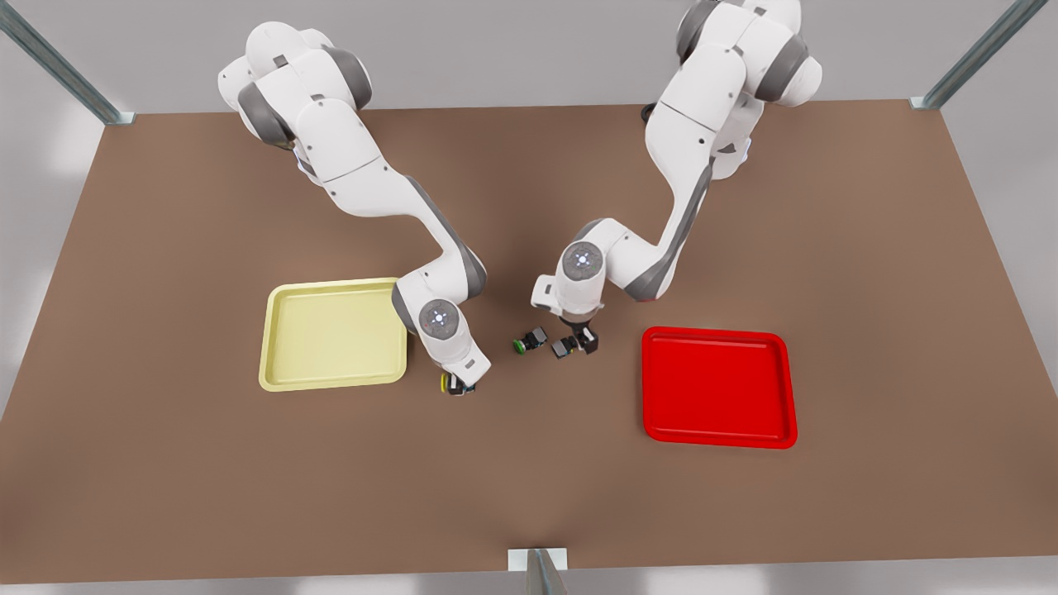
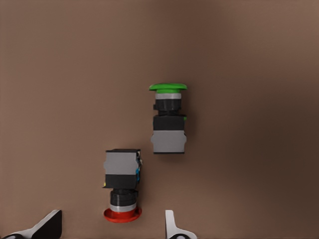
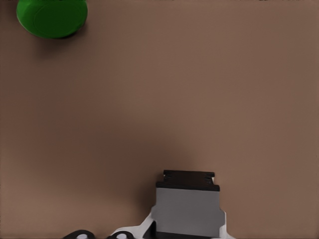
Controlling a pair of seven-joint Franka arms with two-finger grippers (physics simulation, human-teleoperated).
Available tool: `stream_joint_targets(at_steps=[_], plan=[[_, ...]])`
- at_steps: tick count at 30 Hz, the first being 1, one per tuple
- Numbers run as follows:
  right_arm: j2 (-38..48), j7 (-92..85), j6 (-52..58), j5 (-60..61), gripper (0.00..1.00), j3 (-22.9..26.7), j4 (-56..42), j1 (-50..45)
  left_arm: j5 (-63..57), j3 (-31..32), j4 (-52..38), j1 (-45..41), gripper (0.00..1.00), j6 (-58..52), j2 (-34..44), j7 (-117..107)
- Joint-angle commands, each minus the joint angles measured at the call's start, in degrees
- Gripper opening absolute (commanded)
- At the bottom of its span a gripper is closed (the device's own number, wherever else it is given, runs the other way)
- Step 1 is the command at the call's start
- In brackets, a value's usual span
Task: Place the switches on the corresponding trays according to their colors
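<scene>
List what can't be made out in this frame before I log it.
- Yellow switch: in the right wrist view the picture's edge cuts off its cap. In the front view the right hand covers most of it.
- Red switch: in the front view the left hand hides its cap.
- Green switch: in the right wrist view the edge cuts off its body.

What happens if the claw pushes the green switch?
The green switch lies on its side, and its body is a block with flat sides, so it would probably slide, not roll. It looks hard and small, so likely stiff and light, sliding easily on the smooth table.
</scene>
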State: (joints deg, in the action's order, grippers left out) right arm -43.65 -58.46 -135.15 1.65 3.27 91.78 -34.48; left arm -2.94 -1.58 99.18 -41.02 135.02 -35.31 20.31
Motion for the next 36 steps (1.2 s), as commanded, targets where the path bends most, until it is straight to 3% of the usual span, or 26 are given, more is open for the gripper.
stream_joint_targets(at_steps=[1,5,7,11,14,15,16,24,29,36], plan=[[0.23,26.99,-4.51,-8.42,0.54,0.15,0.33,0.11,-0.23,0.0,0.13,0.15,0.99,-0.02,-0.02,0.26],[3.66,26.64,-1.52,-8.51,0.54,0.15,1.91,3.27,-0.67,-0.97,0.14,-0.37,0.99,0.77,-1.43,2.98],[5.33,25.41,4.9,-8.51,0.54,0.15,2.09,5.82,-0.4,-1.06,-0.3,-1.43,0.99,0.86,-2.13,2.37],[11.92,25.59,12.11,-8.6,0.54,0.86,10.25,10.92,-0.4,-1.58,-3.38,-2.31,1.0,0.33,-3.36,2.02],[16.58,25.59,7.27,-8.77,0.54,4.37,23.26,11.1,-0.4,-1.67,-4.87,-2.83,1.0,0.07,-4.59,0.7],[17.63,25.5,6.83,-9.21,0.63,4.29,25.55,12.85,-0.4,-1.67,-5.14,-2.83,1.0,0.33,-5.29,-0.88],[17.11,25.5,6.13,-9.21,1.0,4.37,25.47,13.12,-0.4,-1.67,-5.58,-2.92,1.0,0.33,-5.65,-0.97],[13.5,23.65,0.86,-14.48,1.0,5.6,23.44,10.84,-0.4,-2.55,-5.49,-2.31,0.99,0.6,-5.56,0.96],[14.47,24.36,1.03,-10.88,1.0,5.52,24.15,11.36,-0.4,-2.9,-8.65,-2.57,0.99,0.07,-7.14,0.61],[17.19,21.63,-15.67,-10.53,1.0,5.34,35.75,12.5,-0.31,-2.9,-8.92,-2.66,0.99,0.6,-8.81,0.43]])
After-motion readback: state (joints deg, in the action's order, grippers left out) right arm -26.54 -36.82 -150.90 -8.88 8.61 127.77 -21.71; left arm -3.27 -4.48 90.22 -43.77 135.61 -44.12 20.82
